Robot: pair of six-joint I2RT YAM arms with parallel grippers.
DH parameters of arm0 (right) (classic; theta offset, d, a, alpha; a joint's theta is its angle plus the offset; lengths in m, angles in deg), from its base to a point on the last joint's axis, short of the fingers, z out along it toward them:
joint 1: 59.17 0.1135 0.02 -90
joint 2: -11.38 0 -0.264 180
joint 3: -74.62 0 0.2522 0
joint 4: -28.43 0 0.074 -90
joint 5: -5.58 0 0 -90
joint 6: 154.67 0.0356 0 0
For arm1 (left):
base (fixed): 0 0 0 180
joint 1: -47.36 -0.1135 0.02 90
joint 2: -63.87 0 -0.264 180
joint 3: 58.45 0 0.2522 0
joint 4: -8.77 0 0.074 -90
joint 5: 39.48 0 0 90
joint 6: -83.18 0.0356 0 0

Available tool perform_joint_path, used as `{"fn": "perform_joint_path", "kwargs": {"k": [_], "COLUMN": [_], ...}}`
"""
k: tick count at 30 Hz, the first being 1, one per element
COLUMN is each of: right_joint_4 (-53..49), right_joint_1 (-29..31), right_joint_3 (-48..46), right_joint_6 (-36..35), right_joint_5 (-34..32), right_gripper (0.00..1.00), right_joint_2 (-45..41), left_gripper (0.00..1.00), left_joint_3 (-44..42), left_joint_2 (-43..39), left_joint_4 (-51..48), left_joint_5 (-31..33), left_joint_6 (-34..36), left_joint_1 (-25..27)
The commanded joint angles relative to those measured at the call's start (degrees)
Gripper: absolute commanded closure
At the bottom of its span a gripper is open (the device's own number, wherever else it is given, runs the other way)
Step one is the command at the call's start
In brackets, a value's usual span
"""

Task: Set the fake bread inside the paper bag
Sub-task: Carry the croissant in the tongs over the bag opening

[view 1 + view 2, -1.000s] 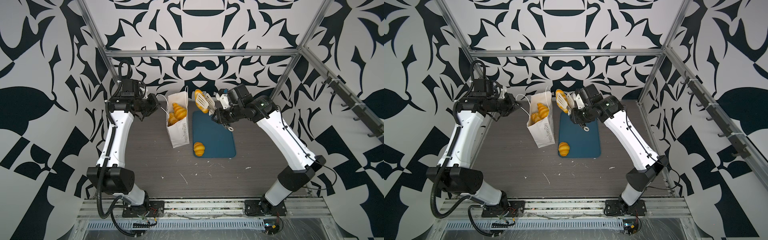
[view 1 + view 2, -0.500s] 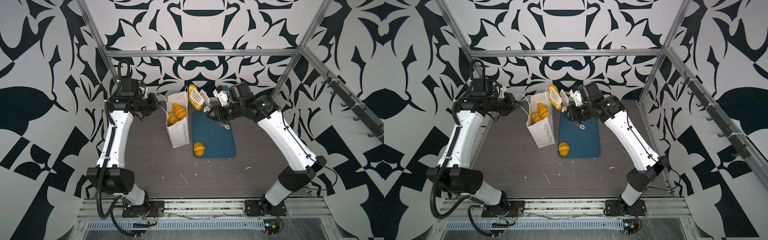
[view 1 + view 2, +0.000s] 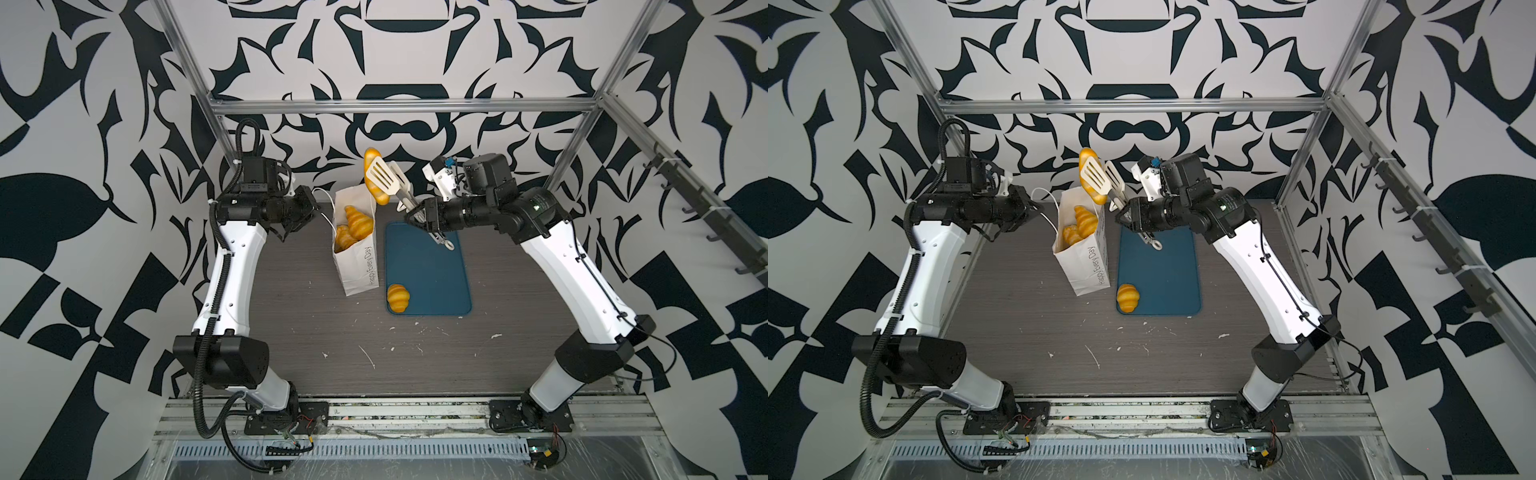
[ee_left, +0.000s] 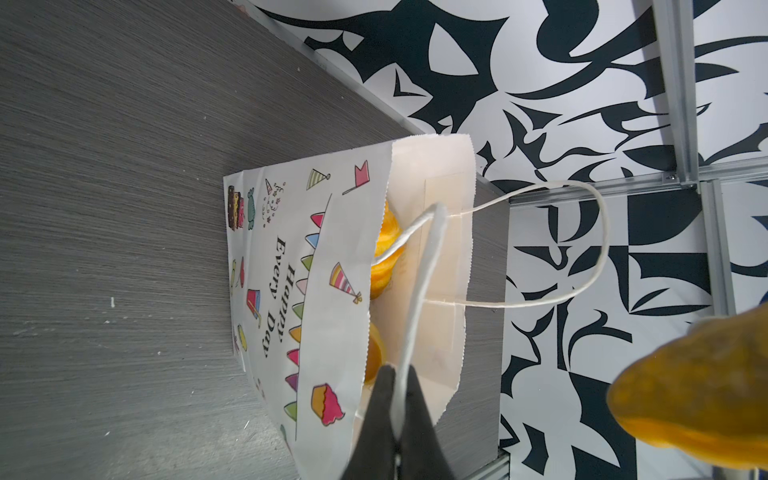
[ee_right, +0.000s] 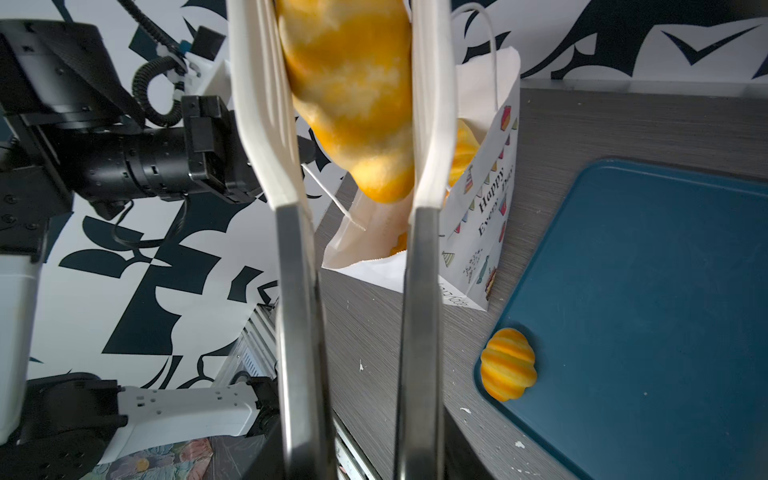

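Observation:
The white paper bag [image 3: 360, 266] stands upright on the dark table in both top views, its mouth open, with croissants [image 3: 356, 221] inside. My left gripper [image 4: 397, 382] is shut on one thin cord handle [image 4: 419, 266] and holds that side of the bag. My right gripper [image 3: 420, 215] is shut on the metal handles of white slotted tongs [image 3: 385, 178]. The tongs clamp a long piece of fake bread that hangs just above the bag's far right rim. One more croissant [image 3: 398, 297] lies on the blue tray's near left corner.
The flat blue tray [image 3: 432, 270] lies right beside the bag. The bag's second cord handle [image 4: 598, 249] loops free toward the back wall. White crumbs [image 3: 368, 357] dot the table's front. Aluminium frame posts and patterned walls close in behind and at both sides.
My right arm has carried the tongs and fake bread leftward and a little higher, from over the tray's far end to above the bag's rim. The left gripper and bag have stayed still.

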Motion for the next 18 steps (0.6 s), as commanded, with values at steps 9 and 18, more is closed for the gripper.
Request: {"fn": "perform_joint_path", "kwargs": {"k": [9, 18], "right_joint_4": [5.04, 4.52], "right_joint_1": [2.9, 3.21], "right_joint_3": [7.51, 7.54], "right_joint_6": [-0.23, 0.14], "right_joint_5": [4.67, 5.73], "right_gripper": [0.59, 0.59], "right_joint_2": [4.89, 7.74], "left_gripper": [1.0, 1.0], "left_joint_3": [1.69, 2.0], "left_joint_2": [0.6, 0.76], "left_joint_4": [-1.86, -2.13], "left_joint_5": [0.04, 0.11], "left_joint_6": [0.09, 0.27], "left_joint_1": [-0.24, -0.24]}}
